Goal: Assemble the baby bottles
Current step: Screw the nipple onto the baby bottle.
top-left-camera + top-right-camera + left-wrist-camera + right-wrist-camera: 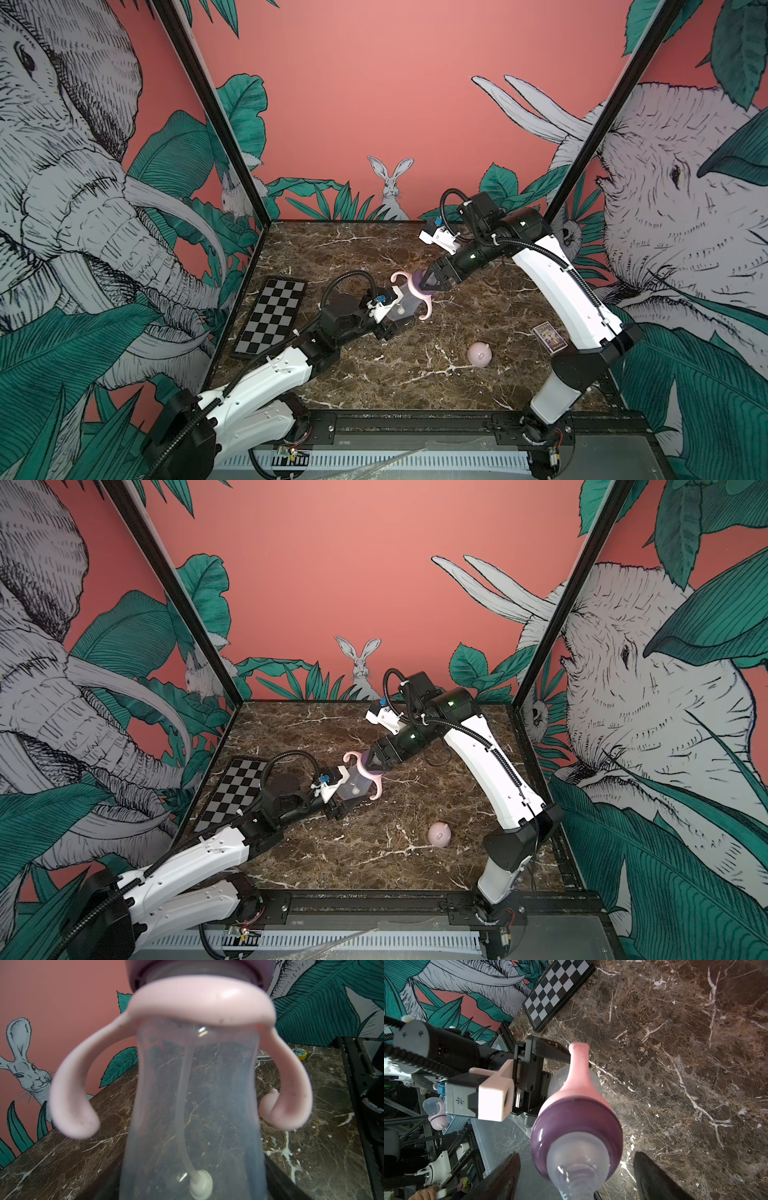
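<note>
Coral-pink painted back wall (374,83) far beyond right end effector (424,282); white line-drawn rabbit (390,183) and teal leaves (316,199) at wall foot. Side panels (685,249) flanking end effector: grey sketched animals (62,187). Black metal corner posts (208,108). Dark brown white-veined marble bench (415,374) beneath end effector. Soft, even light.

The left arm reaches low and forward, with the left pincer (395,318) clamped on the bottle (405,309) base. The right arm arches over and down. The right pincer (423,281) faces the left pincer, its jaws spread either side of the collar (576,1118) without touching it.
</note>
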Robot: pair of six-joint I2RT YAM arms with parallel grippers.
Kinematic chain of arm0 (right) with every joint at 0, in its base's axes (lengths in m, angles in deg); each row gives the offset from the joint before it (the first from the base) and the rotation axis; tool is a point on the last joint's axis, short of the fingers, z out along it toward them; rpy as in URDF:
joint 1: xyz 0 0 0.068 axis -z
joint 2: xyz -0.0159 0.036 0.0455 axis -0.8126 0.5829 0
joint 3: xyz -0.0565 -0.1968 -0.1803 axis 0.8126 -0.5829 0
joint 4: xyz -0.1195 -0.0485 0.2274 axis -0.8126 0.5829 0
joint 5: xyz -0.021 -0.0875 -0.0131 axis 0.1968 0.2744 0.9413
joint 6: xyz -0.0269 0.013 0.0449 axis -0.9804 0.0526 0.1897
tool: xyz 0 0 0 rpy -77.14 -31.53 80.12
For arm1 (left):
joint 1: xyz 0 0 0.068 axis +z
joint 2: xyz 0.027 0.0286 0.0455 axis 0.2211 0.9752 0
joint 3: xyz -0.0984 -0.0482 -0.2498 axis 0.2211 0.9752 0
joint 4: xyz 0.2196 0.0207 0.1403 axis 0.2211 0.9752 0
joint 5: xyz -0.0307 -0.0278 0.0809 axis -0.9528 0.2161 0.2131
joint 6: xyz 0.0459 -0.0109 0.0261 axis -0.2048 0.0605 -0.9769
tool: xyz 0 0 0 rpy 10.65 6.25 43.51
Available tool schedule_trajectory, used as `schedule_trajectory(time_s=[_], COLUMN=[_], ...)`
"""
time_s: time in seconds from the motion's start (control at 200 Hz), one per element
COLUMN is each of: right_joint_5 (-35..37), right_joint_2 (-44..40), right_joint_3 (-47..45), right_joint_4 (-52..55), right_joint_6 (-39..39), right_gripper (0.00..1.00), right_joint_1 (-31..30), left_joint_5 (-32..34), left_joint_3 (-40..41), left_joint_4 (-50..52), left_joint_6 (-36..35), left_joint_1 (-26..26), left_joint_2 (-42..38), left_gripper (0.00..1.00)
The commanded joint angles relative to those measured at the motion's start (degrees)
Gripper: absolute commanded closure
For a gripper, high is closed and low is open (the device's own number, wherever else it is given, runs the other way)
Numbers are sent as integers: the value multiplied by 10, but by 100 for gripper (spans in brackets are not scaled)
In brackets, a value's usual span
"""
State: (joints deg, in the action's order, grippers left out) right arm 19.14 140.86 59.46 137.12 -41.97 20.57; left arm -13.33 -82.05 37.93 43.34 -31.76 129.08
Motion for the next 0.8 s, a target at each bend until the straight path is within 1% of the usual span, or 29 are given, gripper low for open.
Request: schedule_trajectory(time_s=[0.0,0.385,0.455,0.585,0.635,0.67,0.75,0.795], right_joint_5=[-15,-22,-22,-22,-24,-24,-23,-22], right_joint_2=[6,18,19,18,19,19,22,23], right_joint_3=[-7,3,4,7,10,13,22,26], right_joint_4=[7,8,8,7,7,8,15,15], right_joint_6=[-17,-17,-17,-17,-17,-18,-20,-21], right_gripper=[17,22,26,27,27,23,21,18], right_joint_1=[-6,-15,-15,-15,-16,-16,-16,-16], left_joint_5=[-4,-3,-3,-3,-3,-4,-4,-4], left_joint_3=[-20,-28,-29,-30,-29,-29,-28,-27], left_joint_4=[-18,-21,-22,-22,-23,-22,-22,-22], left_joint_6=[-2,-5,-6,-8,-8,-9,-9,-12], left_joint_1=[2,2,2,2,2,2,2,2], left_joint_2=[-15,-4,-1,2,3,4,5,4], left_gripper=[52,52,52,52,52,52,53,53])
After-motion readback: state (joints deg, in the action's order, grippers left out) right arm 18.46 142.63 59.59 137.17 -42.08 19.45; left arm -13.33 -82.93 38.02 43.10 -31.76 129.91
